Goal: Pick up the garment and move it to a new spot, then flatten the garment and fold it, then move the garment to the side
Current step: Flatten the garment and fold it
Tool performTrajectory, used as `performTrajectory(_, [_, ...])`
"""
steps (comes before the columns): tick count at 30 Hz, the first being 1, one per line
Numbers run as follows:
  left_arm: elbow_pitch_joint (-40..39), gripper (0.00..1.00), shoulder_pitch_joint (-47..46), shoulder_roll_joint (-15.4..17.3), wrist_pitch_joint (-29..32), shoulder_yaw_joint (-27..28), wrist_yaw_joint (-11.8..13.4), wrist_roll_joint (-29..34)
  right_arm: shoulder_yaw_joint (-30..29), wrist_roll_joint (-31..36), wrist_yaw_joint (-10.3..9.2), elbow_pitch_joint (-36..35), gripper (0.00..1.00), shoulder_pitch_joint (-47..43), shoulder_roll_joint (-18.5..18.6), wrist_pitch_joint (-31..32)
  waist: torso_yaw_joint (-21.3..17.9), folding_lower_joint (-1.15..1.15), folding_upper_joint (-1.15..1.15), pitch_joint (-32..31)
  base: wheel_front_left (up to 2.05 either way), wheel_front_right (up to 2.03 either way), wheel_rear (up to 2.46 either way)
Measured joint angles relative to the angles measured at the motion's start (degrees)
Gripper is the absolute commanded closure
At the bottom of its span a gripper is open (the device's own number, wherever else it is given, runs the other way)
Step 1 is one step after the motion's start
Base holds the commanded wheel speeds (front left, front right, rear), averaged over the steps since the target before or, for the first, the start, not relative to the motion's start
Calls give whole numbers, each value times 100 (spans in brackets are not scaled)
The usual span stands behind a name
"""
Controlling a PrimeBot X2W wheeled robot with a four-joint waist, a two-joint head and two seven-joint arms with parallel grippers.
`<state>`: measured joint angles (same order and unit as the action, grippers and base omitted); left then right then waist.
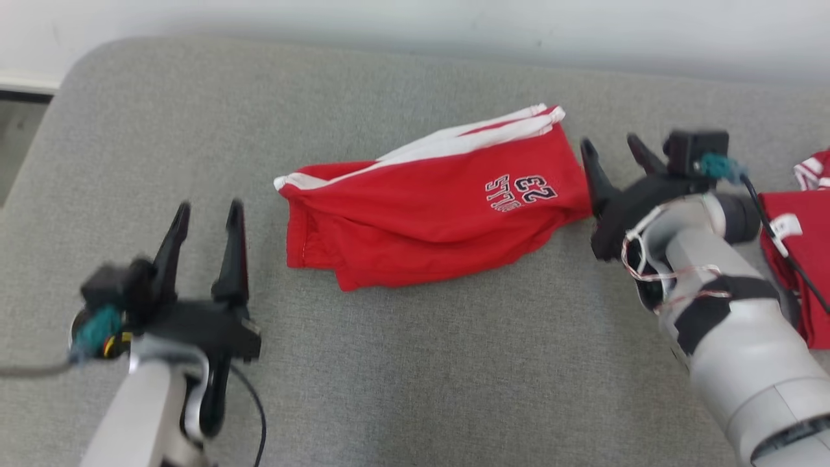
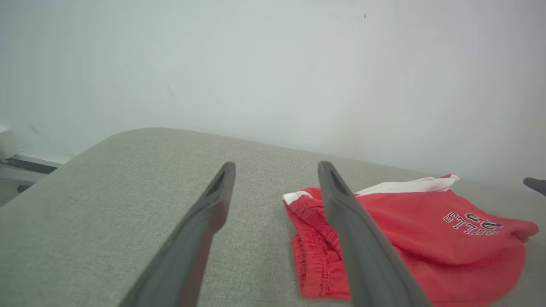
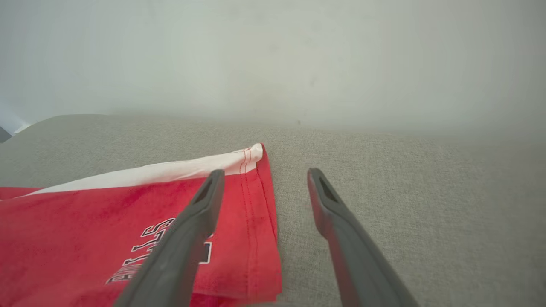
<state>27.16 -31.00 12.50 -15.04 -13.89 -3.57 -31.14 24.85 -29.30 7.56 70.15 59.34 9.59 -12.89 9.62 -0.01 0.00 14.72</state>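
Grey fabric surface (image 1: 415, 363) w/ rounded corner, pale wall (image 1: 454, 19) behind. Red shorts (image 1: 441, 207) w/ white side stripe and a "23" print lie mid-surface, long axis running left-right, tilted slightly; waistband toward robot's left, leg hem toward its right. Left hand (image 1: 209, 211) sits near the waistband end, apart from it, fingers spread, holding nothing. Right hand (image 1: 611, 146) is just beside the hem, fingers apart, empty, forearm angled in from lower right. A 2nd red garment (image 1: 794, 259) lies at far right.

A second red garment (image 1: 814, 227) is cut off by the head view's right edge; the left gripper (image 1: 209, 206) looks blurred.
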Motion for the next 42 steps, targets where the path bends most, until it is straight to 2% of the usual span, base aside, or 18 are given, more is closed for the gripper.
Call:
performTrajectory(6, [-951, 0, 1070, -158, 0, 456, 249, 691, -90, -258, 0, 154, 0, -368, 122, -5, 86, 0, 0, -195, 0, 0, 0])
performTrajectory(9, [-1317, 0, 1527, -258, 0, 679, 280, 911, -175, -361, 0, 224, 0, -483, 159, 26, 218, 0, 0, -237, 0, 0, 0])
performTrajectory(12, [-1573, 0, 1891, -444, 0, 902, 204, 1137, -264, -428, 0, 288, 0, -564, 202, 23, 367, 0, 0, -263, 0, 0, 0])
performTrajectory(18, [-1540, 0, 2426, -783, 0, 1107, 18, 1422, -430, -464, 0, 357, 0, -817, 250, 189, 620, 1, 0, -336, 0, 0, 0])
performTrajectory(26, [-1508, 0, 2628, -935, 0, 1359, -126, 1669, -725, -322, 0, 378, 2, -1196, 224, 644, 768, 1, 0, -531, 0, 0, 0])
performTrajectory(27, [-1475, 0, 2636, -939, 0, 1371, -134, 1671, -761, -292, 0, 374, 38, -1233, 197, 691, 767, 1, 0, -558, 0, 0, 0])
performTrajectory(28, [-1461, 0, 2635, -942, 0, 1384, -147, 1679, -806, -278, 0, 377, 83, -1262, 151, 689, 762, 1, 0, -586, 0, 0, 0])
performTrajectory(29, [-1437, 0, 2636, -944, 0, 1391, -151, 1689, -845, -277, 0, 377, 100, -1280, 110, 683, 756, 1, 0, -615, 0, 0, 0])
performTrajectory(36, [-1241, 0, 2760, -957, 0, 1411, -208, 1650, -1044, -248, 0, 372, 100, -1430, -122, 374, 662, 1, 0, -862, 0, 0, 0])
performTrajectory(39, [-1194, 0, 2760, -959, 0, 1371, -247, 1681, -1103, -247, 0, 376, 100, -1530, -101, 378, 598, 1, 0, -953, 0, 0, 0])
performTrajectory(40, [-1195, 0, 2760, -961, 0, 1348, -248, 1684, -1126, -242, 0, 379, 83, -1556, -62, 338, 585, 1, 0, -978, 0, 0, 0])
performTrajectory(41, [-1203, 0, 2761, -961, 0, 1336, -248, 1684, -1140, -231, 0, 381, 16, -1567, -47, 308, 574, 1, 0, -997, 0, 0, 0])
performTrajectory(42, [-1204, 0, 2763, -960, 0, 1325, -248, 1684, -1170, -230, 0, 379, 0, -1564, -48, 267, 565, 1, 0, -1007, 0, 0, 0])
